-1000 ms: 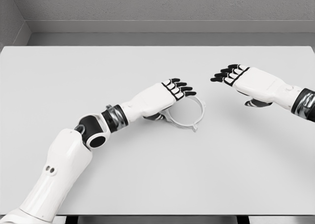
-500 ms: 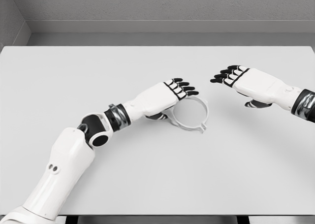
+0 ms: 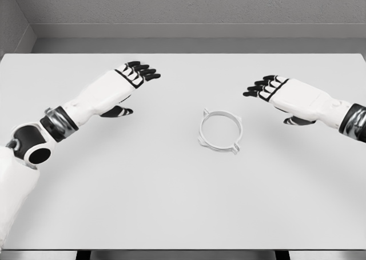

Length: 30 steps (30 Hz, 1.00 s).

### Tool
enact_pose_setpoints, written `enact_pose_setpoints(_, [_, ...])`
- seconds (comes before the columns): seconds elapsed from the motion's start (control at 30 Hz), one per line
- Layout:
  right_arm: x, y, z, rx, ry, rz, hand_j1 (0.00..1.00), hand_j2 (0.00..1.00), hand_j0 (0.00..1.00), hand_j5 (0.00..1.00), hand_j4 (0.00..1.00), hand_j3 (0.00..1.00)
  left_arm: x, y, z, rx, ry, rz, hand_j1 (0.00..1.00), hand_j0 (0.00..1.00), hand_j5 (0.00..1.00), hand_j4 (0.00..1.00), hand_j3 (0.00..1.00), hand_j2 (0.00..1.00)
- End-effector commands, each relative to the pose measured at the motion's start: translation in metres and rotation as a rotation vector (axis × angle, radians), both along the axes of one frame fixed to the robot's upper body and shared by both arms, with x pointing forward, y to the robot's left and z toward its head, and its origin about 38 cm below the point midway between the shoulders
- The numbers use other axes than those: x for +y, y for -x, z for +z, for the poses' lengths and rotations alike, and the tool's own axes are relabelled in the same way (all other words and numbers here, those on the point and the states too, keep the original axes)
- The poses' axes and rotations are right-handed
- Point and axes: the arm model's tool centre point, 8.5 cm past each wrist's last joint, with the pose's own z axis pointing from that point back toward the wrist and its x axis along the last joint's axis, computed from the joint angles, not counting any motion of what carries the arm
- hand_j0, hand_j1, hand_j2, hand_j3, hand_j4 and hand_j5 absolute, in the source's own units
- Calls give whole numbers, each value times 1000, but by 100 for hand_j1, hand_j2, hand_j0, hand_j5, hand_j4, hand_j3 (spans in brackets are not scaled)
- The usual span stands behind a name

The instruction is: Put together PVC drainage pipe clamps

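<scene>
A pale grey PVC pipe clamp ring with small lugs lies flat on the white table, a little right of the middle. My left hand hovers well to the left of it and farther back, fingers extended and holding nothing. My right hand floats to the right of the ring and slightly behind it, also open and empty. Neither hand touches the clamp.
The white table spans the whole view, with a grey wall behind its far edge. The table's front edge runs along the bottom of the picture.
My left hand has let go of the clamp ring and pulled back to the left and away. The ring stays where it was set down. The right hand has not moved.
</scene>
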Motion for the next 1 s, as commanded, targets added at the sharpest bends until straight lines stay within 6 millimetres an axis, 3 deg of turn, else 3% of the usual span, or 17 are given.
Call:
enact_pose_setpoints(0.0, [0,0,3,-6,-3,2,100,100,100,100,100,100,-73,11,-13,-5,8,-96,100,100,100,100,100,100])
enact_pose_setpoints(0.1, [0,2,3,-5,2,4,100,100,100,100,100,100,-115,20,-18,12,43,-166,100,100,100,100,100,100])
enact_pose_setpoints(0.2, [0,2,4,-6,2,3,100,100,100,100,100,100,-143,24,-29,48,36,-216,100,100,100,100,100,100])
enact_pose_setpoints(0.43, [-15,-3,14,-35,-11,-48,100,100,100,100,100,100,-133,17,-30,46,19,-194,100,100,100,100,100,100])
enact_pose_setpoints(0.53, [-31,-9,21,-1,-101,-90,100,100,100,100,100,100,-116,14,-34,49,-18,-174,100,100,100,100,100,100])
enact_pose_setpoints(0.7, [-31,-9,22,-2,-100,-92,100,100,100,100,100,100,-106,15,-36,48,-40,-169,100,100,100,100,100,100])
enact_pose_setpoints(0.97, [-30,-8,22,-2,-102,-89,100,100,100,100,100,100,-135,33,-49,71,-66,-254,100,100,100,100,100,100])
